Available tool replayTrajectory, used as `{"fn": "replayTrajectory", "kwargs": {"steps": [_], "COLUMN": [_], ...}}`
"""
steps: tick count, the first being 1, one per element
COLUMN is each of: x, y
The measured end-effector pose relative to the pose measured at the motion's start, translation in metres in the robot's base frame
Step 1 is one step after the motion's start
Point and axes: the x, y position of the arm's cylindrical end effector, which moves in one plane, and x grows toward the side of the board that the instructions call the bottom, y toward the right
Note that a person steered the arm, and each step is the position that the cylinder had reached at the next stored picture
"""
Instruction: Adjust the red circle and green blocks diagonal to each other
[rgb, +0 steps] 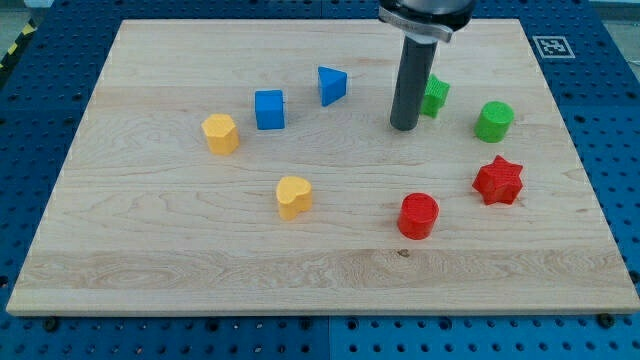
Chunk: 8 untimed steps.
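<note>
The red circle (418, 215) lies at the lower right of the wooden board. A green cylinder (493, 121) sits at the upper right. A second green block (434, 96), shape partly hidden, sits just left of it, behind my rod. My tip (404, 126) rests on the board, touching or just beside that second green block's left side, well above the red circle.
A red star (498, 181) lies right of the red circle. A blue triangle (332, 85) and blue cube (269, 109) sit at upper middle. A yellow hexagon (220, 133) and yellow heart (294, 197) lie to the left. The wooden board (150, 250) rests on a blue pegboard.
</note>
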Motion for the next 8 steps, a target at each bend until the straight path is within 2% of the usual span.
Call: {"fn": "replayTrajectory", "kwargs": {"steps": [3,8], "x": [-0.001,-0.037], "y": [0.033,0.026]}}
